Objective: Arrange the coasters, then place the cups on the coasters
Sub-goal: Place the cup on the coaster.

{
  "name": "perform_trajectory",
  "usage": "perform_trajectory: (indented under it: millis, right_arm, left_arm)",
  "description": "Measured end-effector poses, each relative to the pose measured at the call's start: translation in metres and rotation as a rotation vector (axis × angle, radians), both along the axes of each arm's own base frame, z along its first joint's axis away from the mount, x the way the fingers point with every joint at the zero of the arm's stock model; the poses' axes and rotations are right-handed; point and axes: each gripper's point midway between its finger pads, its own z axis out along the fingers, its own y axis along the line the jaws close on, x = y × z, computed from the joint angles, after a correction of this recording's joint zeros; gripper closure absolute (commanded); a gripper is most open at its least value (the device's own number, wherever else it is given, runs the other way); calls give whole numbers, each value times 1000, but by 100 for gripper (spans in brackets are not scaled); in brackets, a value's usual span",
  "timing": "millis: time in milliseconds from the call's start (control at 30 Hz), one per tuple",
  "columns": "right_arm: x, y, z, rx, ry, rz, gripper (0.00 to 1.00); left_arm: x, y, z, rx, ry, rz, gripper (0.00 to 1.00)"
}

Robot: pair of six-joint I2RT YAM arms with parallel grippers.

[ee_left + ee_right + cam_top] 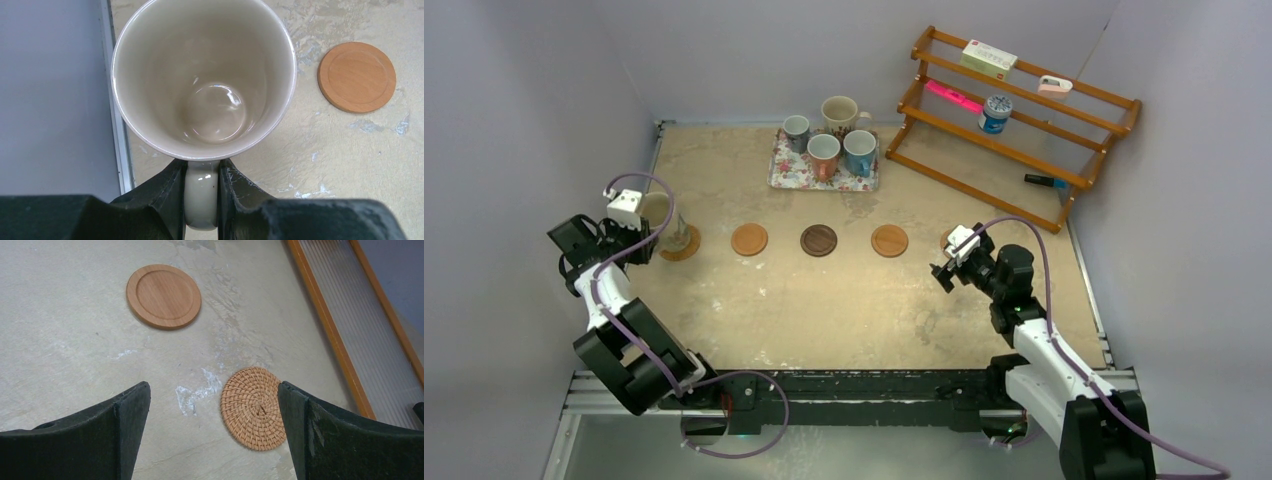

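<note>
Left claw (201,171) clamped on the handle of a cream mug (202,75); right claw (212,390) spread wide, holding nothing.
Held mug upright at the left end of the coaster row, over a woven coaster (688,248); whether they touch cannot be told; along the row lie a tan coaster (749,239), a dark brown coaster (818,240), a second tan coaster (889,240) and a second woven coaster (252,407), flat on the table (824,300), apart from one another; right claw hovers above the last; floral tray (784,178) at the far edge carries a grey-blue mug (796,128), a second cream mug (839,112), a reddish mug (823,153) and a light blue mug (859,150).
</note>
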Motion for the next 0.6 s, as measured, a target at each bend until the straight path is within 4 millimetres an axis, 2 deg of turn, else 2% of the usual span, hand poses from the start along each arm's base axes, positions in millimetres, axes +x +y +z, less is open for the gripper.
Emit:
perform_trajectory:
  millis: [600]
  right_arm:
    - [-1, 2, 0, -1, -3, 16, 1]
  left_arm:
    - [1, -1, -13, -35, 27, -9, 100]
